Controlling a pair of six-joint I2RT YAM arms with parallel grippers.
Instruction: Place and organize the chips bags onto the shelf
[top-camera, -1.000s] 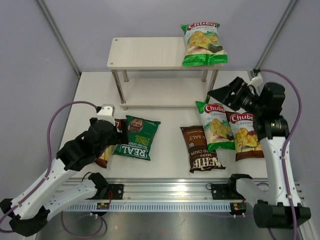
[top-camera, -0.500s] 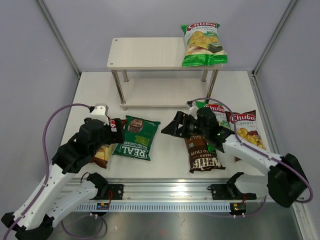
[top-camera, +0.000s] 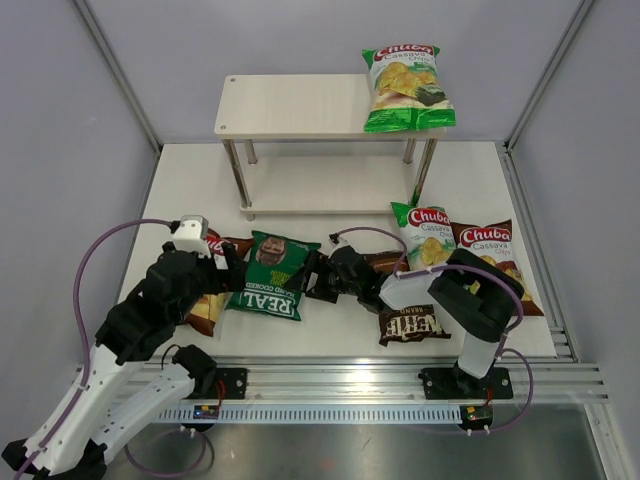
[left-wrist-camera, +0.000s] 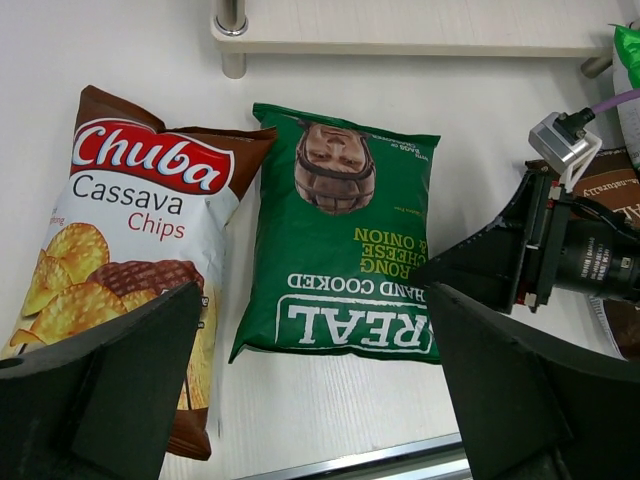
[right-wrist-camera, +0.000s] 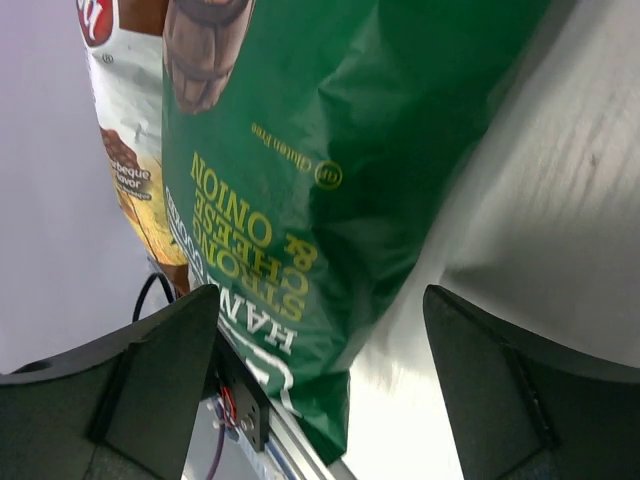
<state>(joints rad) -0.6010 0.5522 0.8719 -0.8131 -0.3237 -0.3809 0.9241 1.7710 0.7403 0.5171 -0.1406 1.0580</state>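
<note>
The shelf (top-camera: 290, 105) stands at the back with a light-green Chuba bag (top-camera: 405, 88) on the right of its top board. The dark-green REAL bag (top-camera: 272, 275) lies flat beside a brown-and-white Chuba bag (left-wrist-camera: 130, 230). My left gripper (top-camera: 225, 265) hovers open over both, empty. My right gripper (top-camera: 316, 280) is open and low at the REAL bag's right edge (right-wrist-camera: 300, 170), one finger on each side of that edge. The Kettle bag (top-camera: 412, 322) lies partly under the right arm. Another light-green Chuba (top-camera: 430, 240) and a second brown-and-white Chuba (top-camera: 495, 255) lie at the right.
The shelf's lower board (left-wrist-camera: 400, 25) and a silver leg (left-wrist-camera: 232, 20) sit just behind the REAL bag. A metal rail (top-camera: 330, 385) runs along the near table edge. Grey walls enclose the table. Purple cables loop off both arms.
The right arm has swung from the back right, down and left across the Kettle bag, to the REAL bag's right edge. The left arm has barely moved.
</note>
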